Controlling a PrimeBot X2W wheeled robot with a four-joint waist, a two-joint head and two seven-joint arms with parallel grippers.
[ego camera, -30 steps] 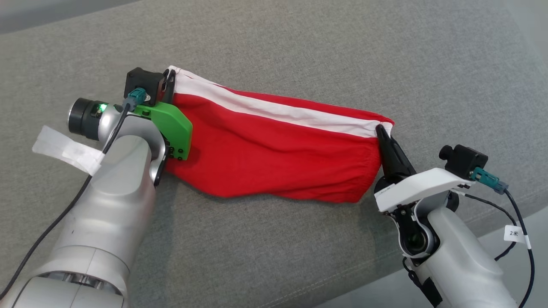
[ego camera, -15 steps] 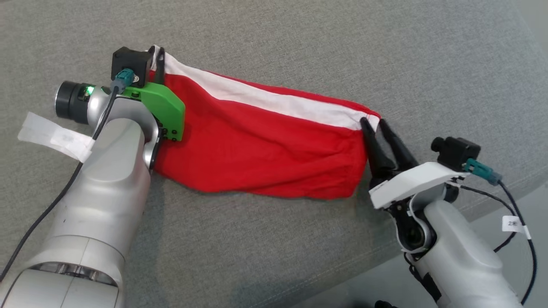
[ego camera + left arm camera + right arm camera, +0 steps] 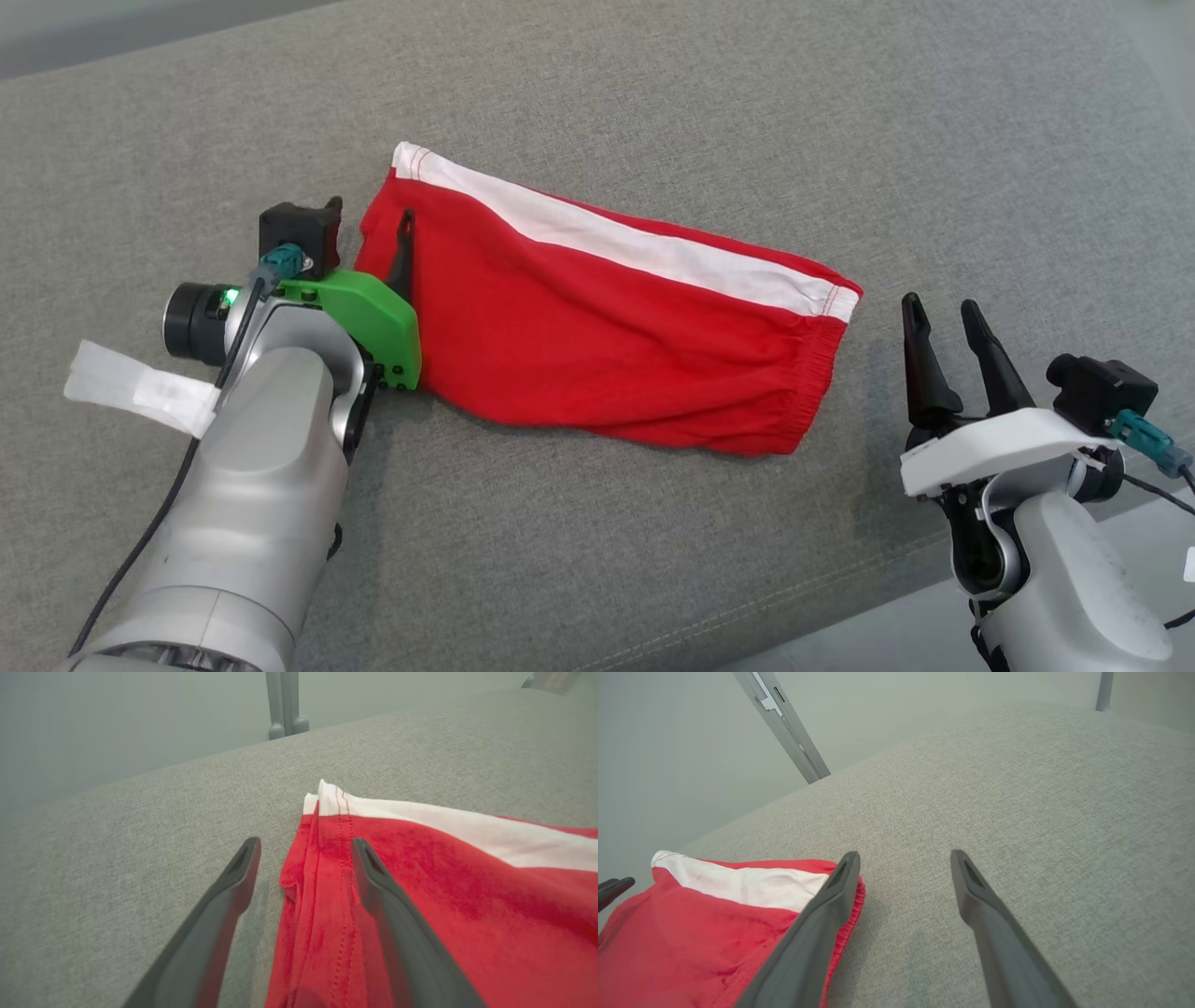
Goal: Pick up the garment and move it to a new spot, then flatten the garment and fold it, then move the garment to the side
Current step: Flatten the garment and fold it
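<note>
left gripper [image 3: 303, 848]: jaws spread, astride garment [image 3: 607, 317] hem, perhaps touching | right gripper [image 3: 940, 308]: jaws spread, near garment

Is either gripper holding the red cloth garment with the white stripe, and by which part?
Nothing is held. The left gripper is open astride the hem of the red white-striped cloth garment; the right gripper is open, apart from its gathered end.

no writing can be read; the white tag [image 3: 135, 392] is blurred
</note>
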